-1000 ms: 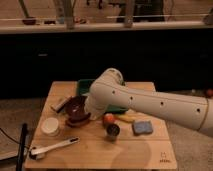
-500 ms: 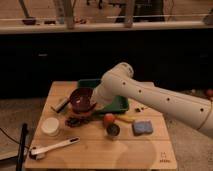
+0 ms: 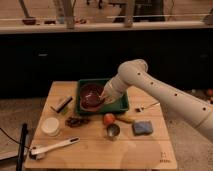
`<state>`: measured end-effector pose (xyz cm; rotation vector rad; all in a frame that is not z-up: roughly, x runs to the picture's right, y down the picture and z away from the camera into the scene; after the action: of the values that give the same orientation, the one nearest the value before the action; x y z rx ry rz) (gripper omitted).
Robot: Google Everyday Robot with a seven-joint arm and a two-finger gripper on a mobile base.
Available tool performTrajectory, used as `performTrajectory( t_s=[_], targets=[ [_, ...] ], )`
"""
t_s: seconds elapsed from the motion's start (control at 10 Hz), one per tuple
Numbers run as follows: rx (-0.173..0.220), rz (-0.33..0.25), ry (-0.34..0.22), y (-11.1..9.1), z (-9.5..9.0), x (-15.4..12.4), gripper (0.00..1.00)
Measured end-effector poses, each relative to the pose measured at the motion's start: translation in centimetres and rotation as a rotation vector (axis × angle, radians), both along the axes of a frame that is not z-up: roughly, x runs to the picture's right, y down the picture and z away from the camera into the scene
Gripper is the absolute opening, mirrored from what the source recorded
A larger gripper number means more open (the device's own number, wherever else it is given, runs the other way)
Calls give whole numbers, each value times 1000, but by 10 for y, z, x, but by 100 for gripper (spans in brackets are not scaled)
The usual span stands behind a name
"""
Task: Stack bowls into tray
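A glossy dark reddish-brown bowl (image 3: 90, 95) is at the left half of the dark-green tray (image 3: 121, 106), at the back middle of the wooden table. I cannot tell whether it rests on the tray floor or hangs above it. My gripper (image 3: 103, 94) comes in from the right at the end of the white arm (image 3: 160, 92) and is shut on the bowl's right rim. The arm's wrist hides part of the tray's right half. I see no other bowl of this kind.
On the table (image 3: 95, 155) are a dark flat block (image 3: 62, 104), a white cup (image 3: 50, 126), a bunch of dark grapes, an orange fruit (image 3: 109, 119), a metal cup (image 3: 113, 131), a blue sponge (image 3: 141, 128), a fork (image 3: 146, 106) and a white brush (image 3: 52, 147).
My gripper has carried the bowl rightward and back to the tray. The arm has swung to the right with it.
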<state>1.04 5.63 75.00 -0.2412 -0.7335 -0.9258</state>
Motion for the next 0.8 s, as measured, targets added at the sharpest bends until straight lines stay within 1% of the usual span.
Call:
performTrajectory(
  t_s=[0.1,0.3,0.4,0.6,0.8],
  targets=[
    [6,-8,-13,-3,9,8,3],
    [25,-24,-35,-8,24,15,3],
    [53,-33,-52,-11,36,18,3],
    [84,-21,-60,-15,51,28,3],
    [96,-12,-65,-20,73,37,3]
  ],
)
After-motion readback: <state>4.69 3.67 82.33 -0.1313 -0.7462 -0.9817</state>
